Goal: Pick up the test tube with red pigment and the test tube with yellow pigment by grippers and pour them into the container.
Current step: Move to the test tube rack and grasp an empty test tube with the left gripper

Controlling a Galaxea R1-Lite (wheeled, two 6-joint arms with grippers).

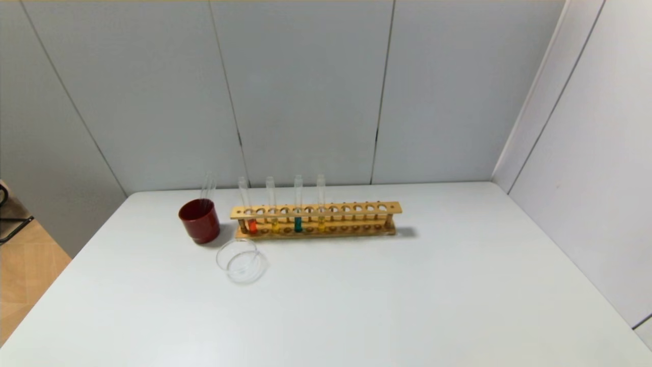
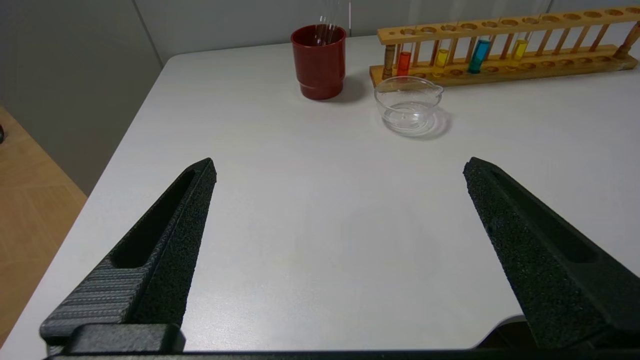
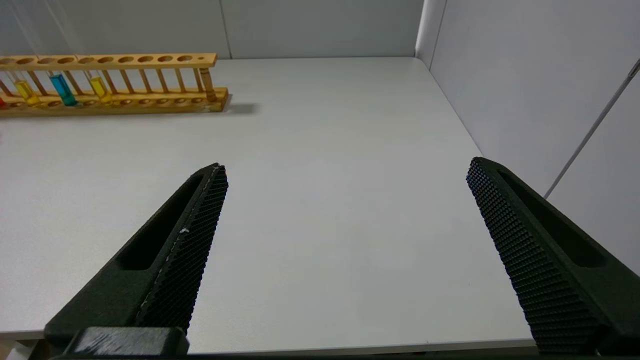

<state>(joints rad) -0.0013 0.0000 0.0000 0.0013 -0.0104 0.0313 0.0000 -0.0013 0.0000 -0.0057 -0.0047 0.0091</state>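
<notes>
A wooden rack (image 1: pixel 316 220) stands at the back of the white table and holds several tubes. The red-pigment tube (image 1: pixel 251 224) is at its left end; it also shows in the left wrist view (image 2: pixel 403 62). Two yellow-pigment tubes (image 1: pixel 274 224) (image 1: pixel 321 222) stand either side of a teal tube (image 1: pixel 298 224). The clear glass container (image 1: pixel 241 261) sits in front of the rack's left end, also in the left wrist view (image 2: pixel 408 104). My left gripper (image 2: pixel 340 167) is open and empty over the table's near left. My right gripper (image 3: pixel 347 167) is open and empty over the near right. Neither shows in the head view.
A dark red cup (image 1: pixel 199 220) with clear glass rods stands left of the rack. Grey wall panels close off the back and the right side. The table's left edge drops to a wooden floor (image 1: pixel 25 275).
</notes>
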